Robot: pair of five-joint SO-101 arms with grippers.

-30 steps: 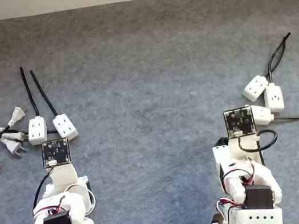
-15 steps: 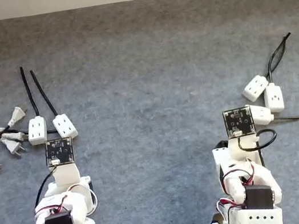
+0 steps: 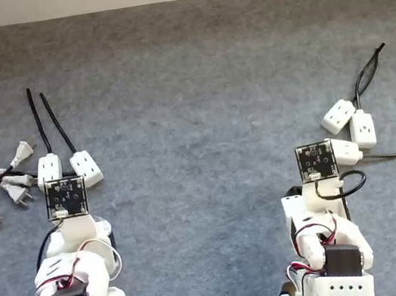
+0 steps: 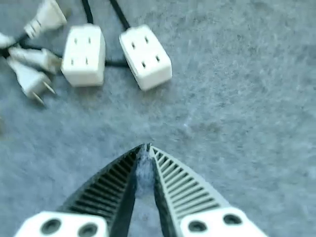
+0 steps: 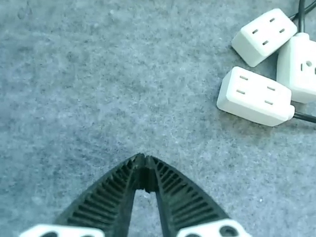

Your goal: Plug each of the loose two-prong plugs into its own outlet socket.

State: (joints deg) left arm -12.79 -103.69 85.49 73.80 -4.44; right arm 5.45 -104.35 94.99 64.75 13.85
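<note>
The counter [image 3: 191, 65] is covered in grey cloth, matt and fuzzy like felt or short-pile carpet. The outlet blocks [image 4: 83, 55] are smooth white plastic with a faint sheen on their rounded edges. The loose plugs [image 4: 27, 78] are white plastic too, with thin bare metal prongs. The cords [image 4: 118, 14] have a smooth black sheath, rubber or vinyl by its look. The left pincer [image 4: 146, 150] and the right pincer [image 5: 144, 160] have matt black plastic fingers, ribbed on their upper faces, set on smooth white plastic bases.
</note>
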